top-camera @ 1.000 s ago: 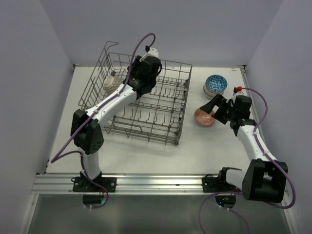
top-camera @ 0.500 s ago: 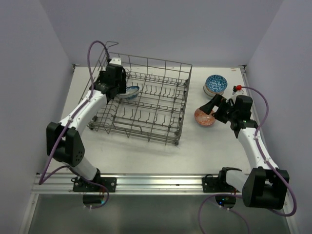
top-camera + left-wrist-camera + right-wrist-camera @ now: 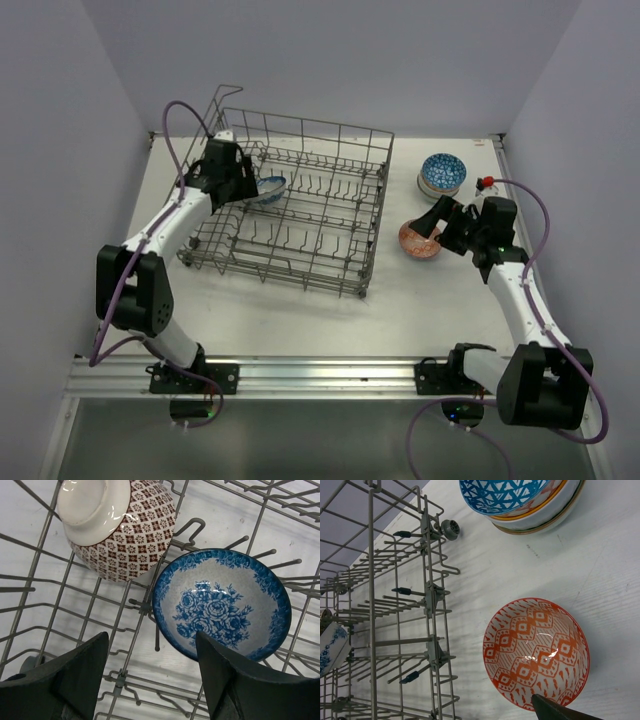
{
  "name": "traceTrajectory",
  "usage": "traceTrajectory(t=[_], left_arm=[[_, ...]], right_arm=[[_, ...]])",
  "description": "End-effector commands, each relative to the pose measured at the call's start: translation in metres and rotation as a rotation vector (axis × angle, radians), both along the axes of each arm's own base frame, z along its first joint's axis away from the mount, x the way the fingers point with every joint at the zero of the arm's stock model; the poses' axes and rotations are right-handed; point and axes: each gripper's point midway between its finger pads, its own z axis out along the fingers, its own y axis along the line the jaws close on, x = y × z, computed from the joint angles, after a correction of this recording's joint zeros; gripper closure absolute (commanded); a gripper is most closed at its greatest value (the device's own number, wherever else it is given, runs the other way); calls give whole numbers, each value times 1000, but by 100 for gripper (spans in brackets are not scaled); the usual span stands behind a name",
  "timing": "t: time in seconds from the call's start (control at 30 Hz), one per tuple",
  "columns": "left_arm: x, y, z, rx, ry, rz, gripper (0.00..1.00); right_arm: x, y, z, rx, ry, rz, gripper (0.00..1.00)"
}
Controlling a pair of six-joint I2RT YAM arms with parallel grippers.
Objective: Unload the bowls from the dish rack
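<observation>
Toward the far-left corner of the dish rack: left claw poised over two bowls, fingers spread wide with nothing between them. Just ahead of it, a blue floral bowl propped on edge among the tines, mouth toward the camera; just beside that, a red-brown checked bowl turned foot-up. Off to the right on the tabletop, an orange patterned bowl sitting upright and, farther back, a stack of bowls; right claw beside the orange bowl, fingers apart, gripping nothing. Probably glazed ceramic: rigid, slick, easily chipped, modest in weight. Best taken by the rim, one finger inside and one outside, then lifted clear of the wires before swinging away.
</observation>
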Motion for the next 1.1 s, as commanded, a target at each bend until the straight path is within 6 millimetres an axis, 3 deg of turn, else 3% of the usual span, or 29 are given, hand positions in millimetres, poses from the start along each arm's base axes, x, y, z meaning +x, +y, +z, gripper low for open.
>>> traceTrajectory(t=[0.0,0.2,0.3,0.5,0.53,0.63,0.7,0.93,1.07], left_arm=[[20,-11,-3,-71,-39,7,26],[30,-19,-15,-119,-33,0,33],[30,-20,-21,-129,-26,4,42],[30,-27,-22,-176,-51,0,68],[30,-28,-21,-187,-54,0,79],[28,-31,-16,-206,-64,-5,95],[27,-31,-8,-212,-83,-7,100],[24,-34,30,-245,-193,-40,100],[17,-35,65,-257,-282,-78,100]], right_arm=[[0,-2,-5,-24,1,5,2],[1,-2,-8,-28,7,8,2],[1,-2,-9,-29,12,7,2],[0,-3,-14,-35,25,5,2],[0,-4,-14,-37,24,3,2],[0,-4,-12,-41,22,2,1],[-1,-4,-12,-40,23,5,1],[-2,-9,-2,-64,11,-20,1],[-5,-16,8,-94,2,-56,1]])
